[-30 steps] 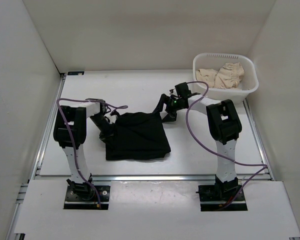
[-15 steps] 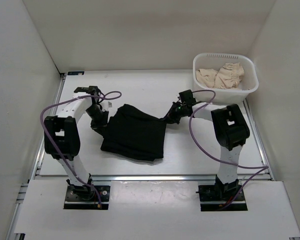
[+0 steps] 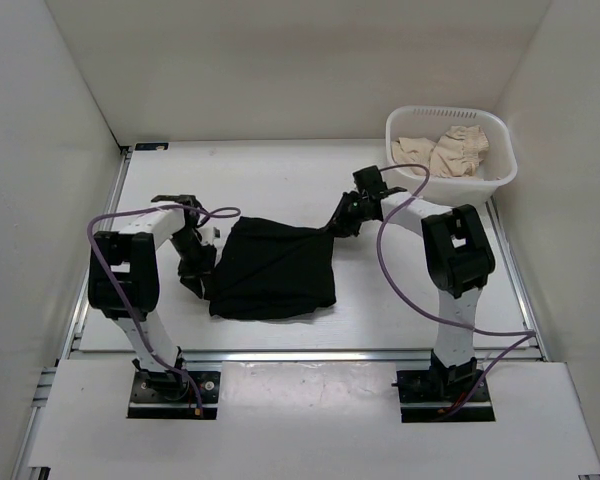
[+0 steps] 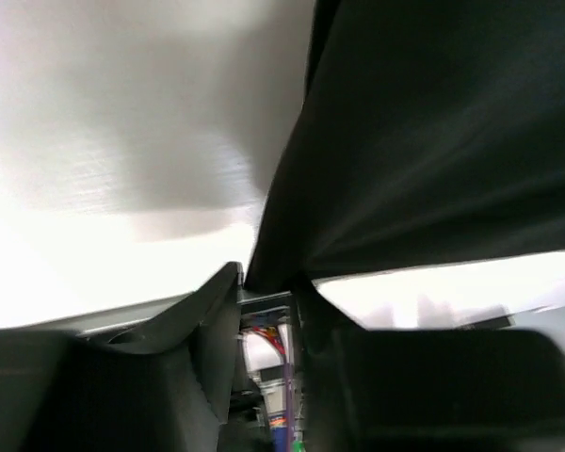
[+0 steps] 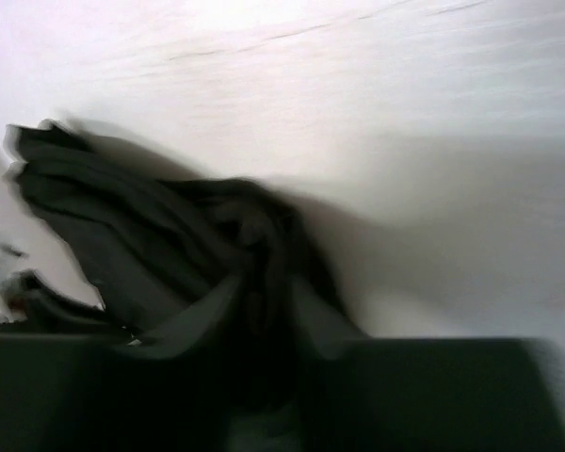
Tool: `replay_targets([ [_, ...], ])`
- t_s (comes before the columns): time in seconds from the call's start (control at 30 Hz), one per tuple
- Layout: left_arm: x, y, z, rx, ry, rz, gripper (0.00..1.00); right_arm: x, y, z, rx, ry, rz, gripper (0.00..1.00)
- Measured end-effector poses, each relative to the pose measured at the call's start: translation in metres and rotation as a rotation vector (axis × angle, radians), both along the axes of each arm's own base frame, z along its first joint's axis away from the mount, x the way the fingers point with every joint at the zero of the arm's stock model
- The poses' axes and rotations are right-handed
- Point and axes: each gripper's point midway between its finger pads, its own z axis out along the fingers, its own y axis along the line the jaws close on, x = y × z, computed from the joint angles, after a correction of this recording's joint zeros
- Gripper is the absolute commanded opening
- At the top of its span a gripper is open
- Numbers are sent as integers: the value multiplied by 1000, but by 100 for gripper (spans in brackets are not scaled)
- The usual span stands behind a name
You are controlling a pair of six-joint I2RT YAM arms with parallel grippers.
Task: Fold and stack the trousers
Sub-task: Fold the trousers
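The black trousers (image 3: 275, 272) lie folded into a rough square on the white table, with a diagonal crease between my two grippers. At the cloth's left edge, low over the table, is my left gripper (image 3: 198, 262). In the left wrist view the trousers (image 4: 433, 141) narrow down into the left gripper (image 4: 268, 282), loose between its parted fingers. My right gripper (image 3: 337, 225) holds the far right corner. In the blurred right wrist view, bunched trousers (image 5: 141, 226) run into the right gripper (image 5: 264, 282), shut on them.
A white basket (image 3: 462, 188) with beige cloth garments (image 3: 445, 152) stands at the back right, close behind the right arm. White walls enclose the table on three sides. A metal rail (image 3: 300, 352) runs along the table's near edge.
The right gripper closed on the far right corner. The left gripper moved a little to the left. The trousers shifted and turned between them.
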Motion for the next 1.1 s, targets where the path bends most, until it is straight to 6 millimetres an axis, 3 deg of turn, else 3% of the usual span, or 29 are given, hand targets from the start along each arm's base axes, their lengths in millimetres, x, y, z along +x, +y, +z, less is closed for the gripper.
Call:
replay_targets([
  [0.1, 3, 1, -4, 4, 9, 1, 59, -3, -9, -20, -35, 45, -5, 65],
  [0.13, 4, 2, -5, 6, 11, 2, 60, -3, -10, -23, -40, 48, -2, 81],
  [0.23, 12, 3, 0, 6, 0, 6, 62, 7, -7, -11, -21, -1, 35, 96],
  [0.33, 39, 2, 19, 1, -71, 9, 63, 20, -3, 5, -22, -84, 89, 99],
  [0.57, 146, -8, 71, -40, -418, 9, 67, 26, -6, 33, -68, -209, 236, 99],
  [0.67, 175, -15, 66, -56, -477, 0, 70, 2, -14, 33, -69, -191, 295, 99],
  [0.77, 195, -30, 45, -85, -480, -25, 71, -46, -29, 25, -66, -129, 355, 99],
  [0.93, 200, -56, 11, -152, -424, -60, 68, -126, -47, 8, -40, -13, 443, 99],
  [1.0, 197, -62, 5, -178, -403, -61, 51, -150, -50, -2, -20, 36, 471, 97],
  [1.03, 197, -64, 4, -188, -395, -60, 42, -158, -50, -6, -11, 56, 483, 92],
  [1.07, 197, -65, 3, -196, -393, -60, 26, -167, -50, -10, -2, 74, 496, 87],
  [1.1, 200, -66, 4, -202, -397, -61, 18, -173, -49, -13, 10, 85, 506, 80],
])
